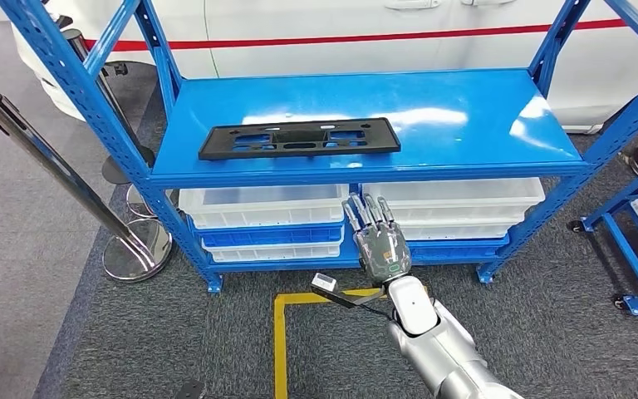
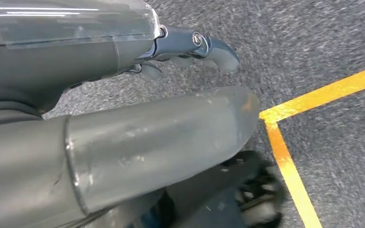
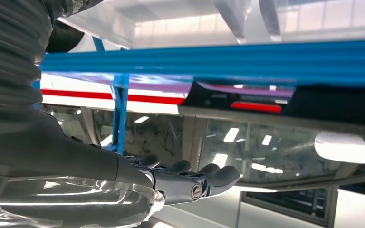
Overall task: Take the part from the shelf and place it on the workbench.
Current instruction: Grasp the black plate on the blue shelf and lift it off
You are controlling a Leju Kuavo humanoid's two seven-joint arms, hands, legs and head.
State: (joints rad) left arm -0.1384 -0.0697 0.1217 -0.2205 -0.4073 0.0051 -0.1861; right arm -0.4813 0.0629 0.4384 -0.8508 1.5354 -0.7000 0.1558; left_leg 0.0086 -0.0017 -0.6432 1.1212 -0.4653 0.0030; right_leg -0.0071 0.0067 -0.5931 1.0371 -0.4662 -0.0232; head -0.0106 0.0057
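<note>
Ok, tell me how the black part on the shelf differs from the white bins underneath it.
The black part is a flat, thin panel with cut-outs; the white bins are deep, open-topped trays. The part lies alone on the blue shelf, towards its left front edge; the bins sit stacked on the level below, side by side in two piles. The part is dark and matte, the bins pale and translucent-looking. Both are long rectangles lying parallel to the shelf's front edge.
</note>
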